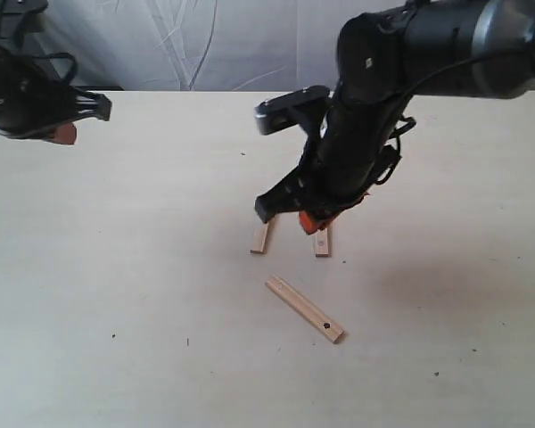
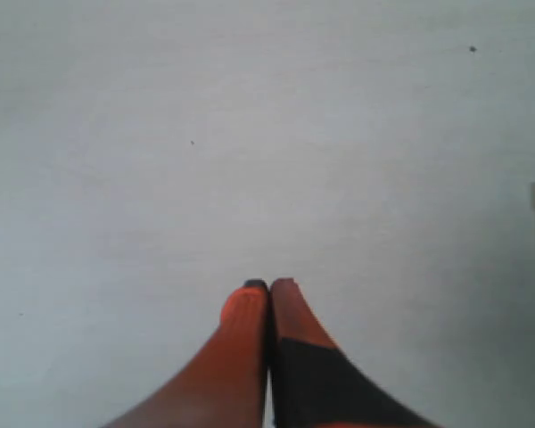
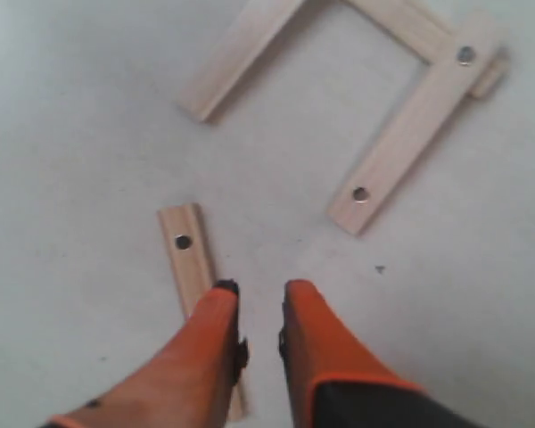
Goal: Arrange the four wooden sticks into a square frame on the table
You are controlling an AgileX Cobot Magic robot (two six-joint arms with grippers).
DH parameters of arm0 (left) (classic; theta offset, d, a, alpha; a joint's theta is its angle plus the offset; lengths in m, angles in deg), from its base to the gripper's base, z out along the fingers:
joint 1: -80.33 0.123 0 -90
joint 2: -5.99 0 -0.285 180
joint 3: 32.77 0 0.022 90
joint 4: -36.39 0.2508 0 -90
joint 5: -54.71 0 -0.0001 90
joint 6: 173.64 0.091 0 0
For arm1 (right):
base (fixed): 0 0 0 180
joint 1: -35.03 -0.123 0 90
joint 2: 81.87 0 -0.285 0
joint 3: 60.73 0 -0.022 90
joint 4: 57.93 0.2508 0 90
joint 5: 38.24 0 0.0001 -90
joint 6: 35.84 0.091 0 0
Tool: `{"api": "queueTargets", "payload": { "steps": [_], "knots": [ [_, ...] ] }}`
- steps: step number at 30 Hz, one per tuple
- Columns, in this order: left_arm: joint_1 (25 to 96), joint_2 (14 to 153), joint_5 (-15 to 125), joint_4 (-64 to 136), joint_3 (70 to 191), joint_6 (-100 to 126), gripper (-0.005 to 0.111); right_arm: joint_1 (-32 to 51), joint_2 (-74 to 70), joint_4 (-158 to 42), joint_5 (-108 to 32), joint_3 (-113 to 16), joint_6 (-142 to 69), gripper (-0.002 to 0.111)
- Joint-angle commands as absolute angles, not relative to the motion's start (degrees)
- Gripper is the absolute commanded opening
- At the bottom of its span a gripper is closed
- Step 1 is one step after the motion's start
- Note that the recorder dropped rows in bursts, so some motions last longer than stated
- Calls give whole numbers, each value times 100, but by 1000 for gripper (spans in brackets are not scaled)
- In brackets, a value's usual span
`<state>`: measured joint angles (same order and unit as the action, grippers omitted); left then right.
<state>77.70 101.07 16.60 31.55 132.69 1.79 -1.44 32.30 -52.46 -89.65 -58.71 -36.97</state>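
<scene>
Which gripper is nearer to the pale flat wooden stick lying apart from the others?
Right. The right gripper hangs close beside the pale flat wooden stick; the left gripper is far off at the exterior view's left edge.

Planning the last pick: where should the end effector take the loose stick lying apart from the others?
Mid-length on the loose stick, across its narrow width, straight down. It lies flat on the table, so only its long edges offer opposing faces; turn the right end effector to straddle them.

Three pale flat wooden slats [image 3: 399, 143] joined as an open U on the flat cream table [image 1: 116, 267] — fourth dotted wooden slat [image 1: 305, 308] apart, nearer the exterior camera.
</scene>
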Motion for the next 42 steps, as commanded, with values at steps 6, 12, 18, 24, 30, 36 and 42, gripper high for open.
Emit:
{"api": "queueTargets", "payload": {
  "steps": [6,12,18,24,30,36,42],
  "knots": [
    [8376,9397,1852,9,12842,3114,0,-606,3643,-5206,-8985,-5800,-4394,38],
    [8376,9385,1922,-44,12842,3114,0,-620,3643,-5026,-8167,-4916,-4935,38],
    [8376,9385,1932,-58,12842,3114,0,-620,3653,-4598,-7728,-4816,-5436,42],
    [8376,9385,1930,-58,12842,3100,0,-620,3898,-4699,-7836,-4816,-5562,43],
    [8376,9385,1993,-66,12842,3100,0,-620,4010,-4724,-8015,-4816,-5687,15],
    [8376,9385,2005,-110,12842,3100,0,-605,3792,-5313,-8183,-5115,-5805,0],
    [8366,9385,2005,-166,12842,3100,0,-133,3859,-5027,-8618,-6140,-7641,-1]
  ]
}}
